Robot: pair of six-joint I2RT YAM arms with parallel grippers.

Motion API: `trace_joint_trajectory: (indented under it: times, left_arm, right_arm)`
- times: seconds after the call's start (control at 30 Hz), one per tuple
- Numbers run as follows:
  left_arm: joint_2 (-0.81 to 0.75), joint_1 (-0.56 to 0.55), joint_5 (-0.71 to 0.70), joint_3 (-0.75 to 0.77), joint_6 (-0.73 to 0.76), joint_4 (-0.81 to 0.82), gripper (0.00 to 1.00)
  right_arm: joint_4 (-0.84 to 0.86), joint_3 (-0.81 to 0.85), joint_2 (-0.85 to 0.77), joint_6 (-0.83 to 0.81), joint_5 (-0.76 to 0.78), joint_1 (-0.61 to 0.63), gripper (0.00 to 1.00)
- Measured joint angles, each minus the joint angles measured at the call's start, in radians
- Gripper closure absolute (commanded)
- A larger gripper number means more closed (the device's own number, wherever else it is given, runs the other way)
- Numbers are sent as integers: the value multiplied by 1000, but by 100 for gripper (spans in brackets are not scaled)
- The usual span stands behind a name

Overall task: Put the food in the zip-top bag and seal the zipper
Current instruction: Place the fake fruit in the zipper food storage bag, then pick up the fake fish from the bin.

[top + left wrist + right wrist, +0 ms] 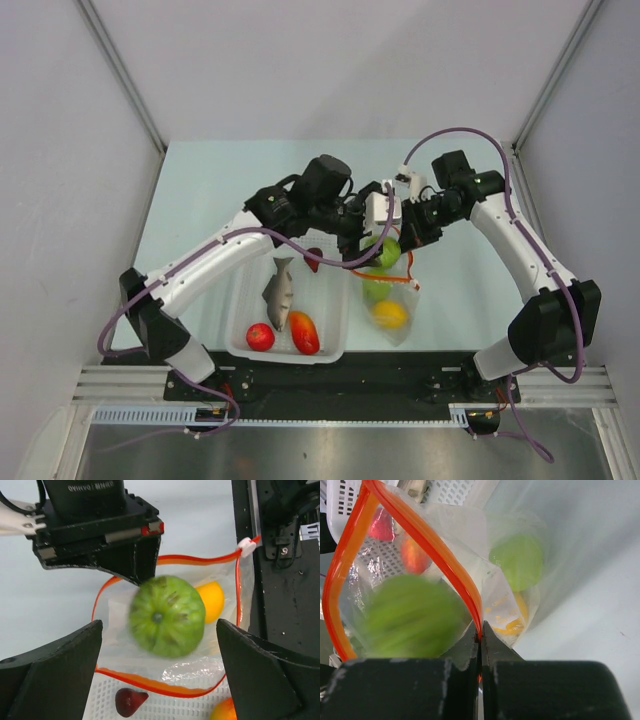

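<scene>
top cam, clear floppy zip-top bag [406, 298] just beside white perforated basket [285, 357], left wrist cam, left gripper [160, 625] fingers spread wide, blurry green ball fruit [167, 616] between them over the bag mouth, right wrist cam, right gripper [481, 630] pinching the orange-red zipper strip [450, 566], another green fruit [516, 562] deeper inside

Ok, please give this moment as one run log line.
left jaws open | green ball fruit blurred in zip-top bag mouth | right jaws shut on zipper
</scene>
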Motion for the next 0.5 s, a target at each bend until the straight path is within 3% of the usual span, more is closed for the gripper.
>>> trace_joint_trajectory:
  times: [0.13,0.23,0.37,0.5]
  left_arm:
    - [-19,41,28,-28,-35,11,0]
    - [-88,173,60,-103,-87,47,0]
    - [-221,381,39,-273,-172,113,1]
    - [-328,438,-16,-501,-289,150,5]
  right_arm:
    - [-4,0,0,0,-5,-11,100]
    - [-6,0,0,-1,-6,-13,100]
    - [-6,0,0,-1,-6,-15,100]
    - [-6,0,0,-1,-7,-16,100]
